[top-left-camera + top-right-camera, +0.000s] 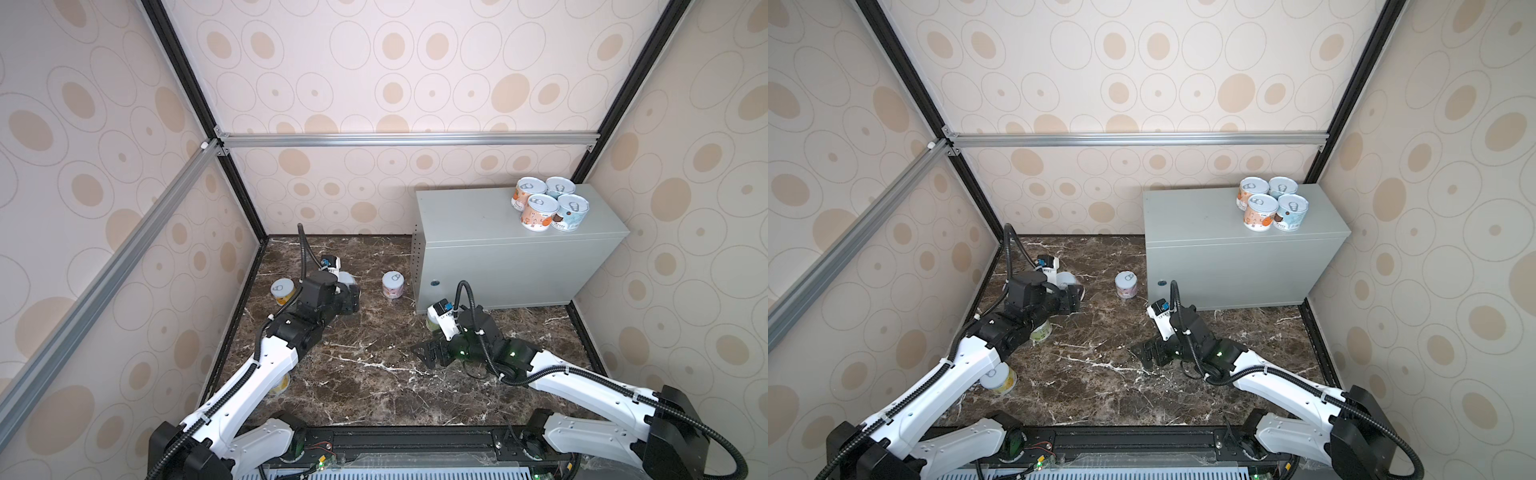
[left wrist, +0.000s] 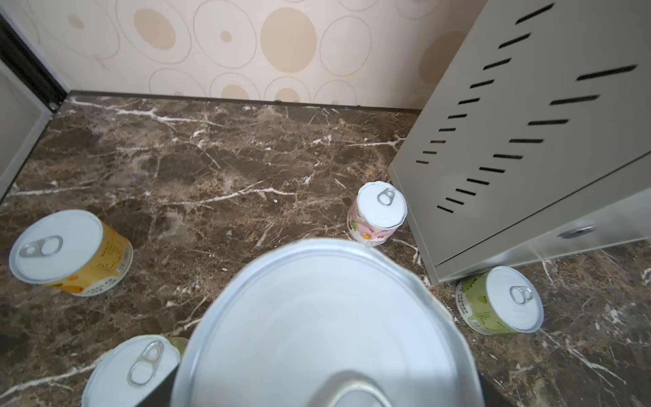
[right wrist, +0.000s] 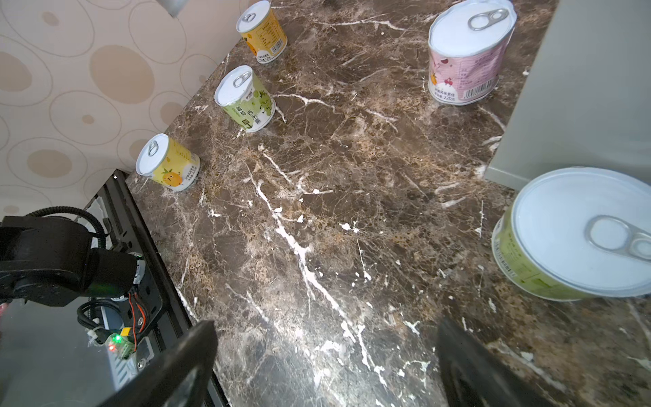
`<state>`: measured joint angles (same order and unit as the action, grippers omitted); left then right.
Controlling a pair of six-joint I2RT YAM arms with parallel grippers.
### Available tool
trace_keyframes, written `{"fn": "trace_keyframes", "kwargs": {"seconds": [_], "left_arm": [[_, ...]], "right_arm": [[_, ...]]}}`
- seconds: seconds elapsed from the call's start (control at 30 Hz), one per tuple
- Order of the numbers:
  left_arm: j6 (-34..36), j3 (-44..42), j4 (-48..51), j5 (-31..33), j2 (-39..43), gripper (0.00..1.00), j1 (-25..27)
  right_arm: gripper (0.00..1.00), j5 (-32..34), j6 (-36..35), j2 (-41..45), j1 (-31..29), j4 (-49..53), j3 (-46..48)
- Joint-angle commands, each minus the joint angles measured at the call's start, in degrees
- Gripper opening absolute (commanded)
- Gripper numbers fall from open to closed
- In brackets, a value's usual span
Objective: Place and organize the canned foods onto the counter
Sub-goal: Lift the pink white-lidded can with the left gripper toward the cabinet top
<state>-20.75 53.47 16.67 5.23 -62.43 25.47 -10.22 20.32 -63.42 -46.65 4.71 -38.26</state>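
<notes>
The grey counter point(image 1: 498, 266) carries several tins point(image 1: 548, 203) on the far right of its top, orange and light blue. My left gripper point(image 1: 351, 293) is shut on a tin point(image 2: 324, 327) held above the marble floor; its silvery lid fills the left wrist view and its label is hidden. My right gripper point(image 3: 326, 359) stands open low over bare floor, with a green tin point(image 3: 577, 232) beside it at the counter's corner. Also on the floor are a pink tin point(image 1: 392, 284), two yellow tins point(image 3: 262, 31) point(image 3: 167, 162) and another green tin point(image 3: 245, 98).
Patterned walls with black frame posts close the floor point(image 1: 374, 386) on three sides. The counter's slotted side point(image 2: 510, 141) rises right next to the pink tin. The arms' black base rail point(image 1: 415, 444) runs along the near edge.
</notes>
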Motion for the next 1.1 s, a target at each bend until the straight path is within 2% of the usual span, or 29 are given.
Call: {"fn": "trace_keyframes", "kwargs": {"seconds": [0.0,0.37,1.07], "left_arm": [[4.58,7.56,1.12,-1.80,-0.98,0.64,0.13],[9.01,20.48,6.53,-2.46,-6.44,0.65,0.19],[11.11,44.29,10.87,-7.98,-20.87,0.63,0.44]], "right_arm": [[0.99,0.90,-0.87,1.18,-0.60,1.04,-1.71],[0.99,1.96,-2.67,1.70,-0.61,3.84,-3.20],[0.99,2.58,-5.27,-0.41,-0.61,5.14,-4.90]]}}
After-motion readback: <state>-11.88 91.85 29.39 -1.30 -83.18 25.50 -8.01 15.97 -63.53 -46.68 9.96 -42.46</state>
